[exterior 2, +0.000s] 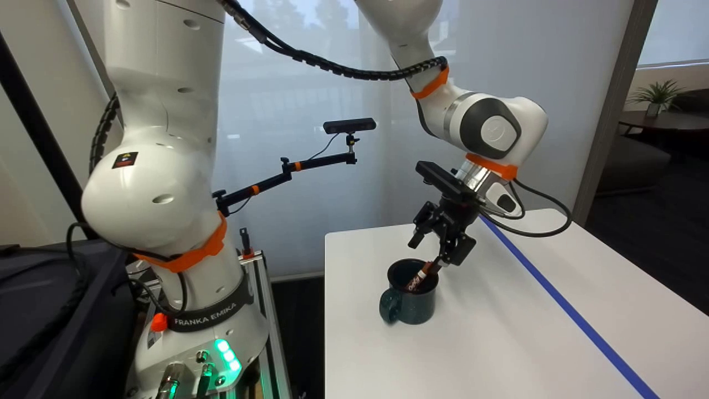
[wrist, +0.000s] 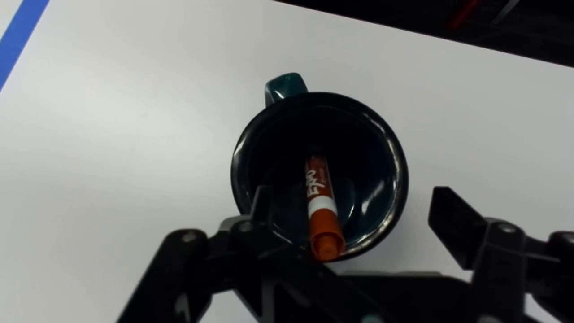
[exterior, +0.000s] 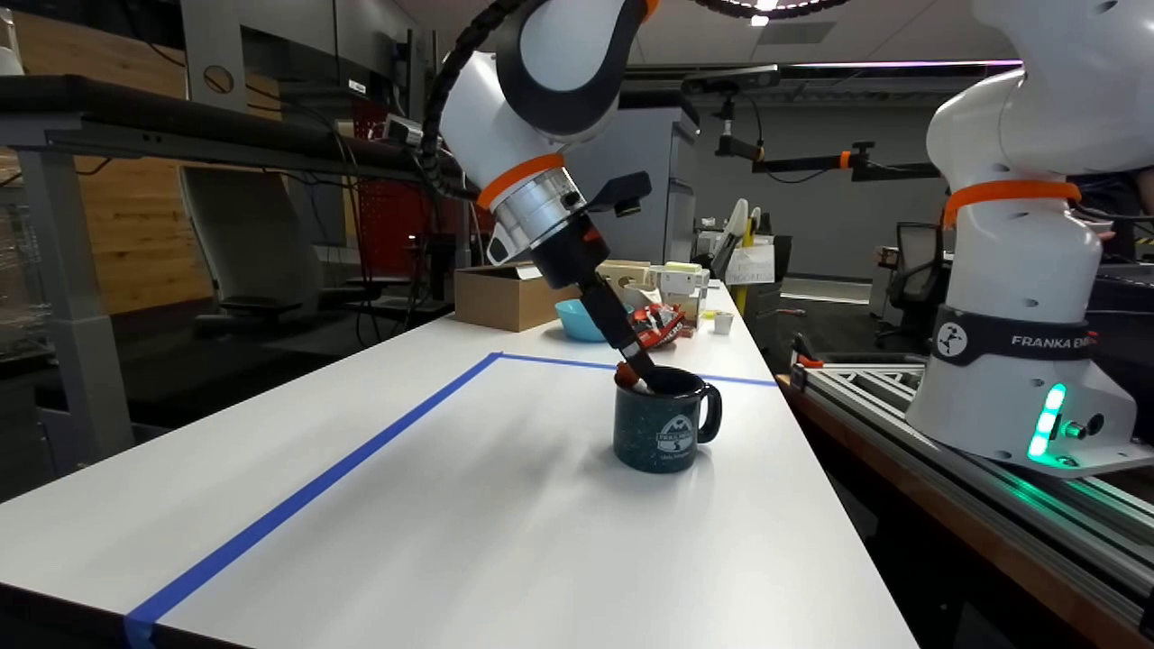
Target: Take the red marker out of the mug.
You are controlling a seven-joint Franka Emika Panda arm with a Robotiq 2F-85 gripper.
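Table (exterior: 406, 523): smooth matte white slab under the gripper (wrist: 352, 202). Arm (exterior 2: 163, 111): glossy white rounded shells, orange-banded, above the gripper. Box (exterior: 503, 300): plain brown cardboard, square-cornered, well behind the gripper in an exterior view. Gripper itself: black angular linkages, tilted in both exterior views, jaws spread wide apart. Bowl (exterior: 577, 322): round, light blue, behind the gripper in an exterior view. Mug (exterior: 638, 433): upright just below the gripper, dark teal, glossy, speckled, straight-walled, loop handle, pale printed mark. In the wrist view one finger (wrist: 263, 204) overlaps its rim, the other finger (wrist: 455, 229) is outside it; can't tell if either touches. Red marker (wrist: 322, 202): in the mug, leaning, between the fingers in the wrist view, nearer the one over the rim. Slim round barrel, white lettering, white band, orange-red cap with hollow end. Gripper contact unclear.
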